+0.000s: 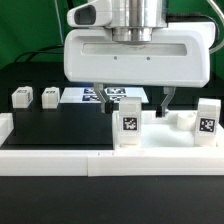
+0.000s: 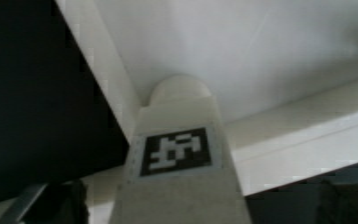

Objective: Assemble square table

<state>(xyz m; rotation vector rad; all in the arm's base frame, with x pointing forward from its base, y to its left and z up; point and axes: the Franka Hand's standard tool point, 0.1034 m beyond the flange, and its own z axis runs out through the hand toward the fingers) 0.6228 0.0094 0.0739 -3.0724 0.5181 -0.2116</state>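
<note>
The square table's white slab (image 1: 170,140) lies at the exterior view's right, behind the front wall. One white tagged leg (image 1: 130,127) stands upright on its near corner, and another leg (image 1: 207,122) stands at the far right. My gripper (image 1: 134,101) hangs just above the first leg, open, its dark fingers (image 1: 167,99) wide apart and touching nothing. In the wrist view that leg (image 2: 179,150) rises from the slab (image 2: 247,45) between the jaws. Two more legs (image 1: 22,97) (image 1: 50,96) lie loose at the far left.
The marker board (image 1: 100,95) lies flat behind the gripper. A long low white border wall (image 1: 60,163) runs along the front edge. A black mat (image 1: 55,125) covers the table's left half.
</note>
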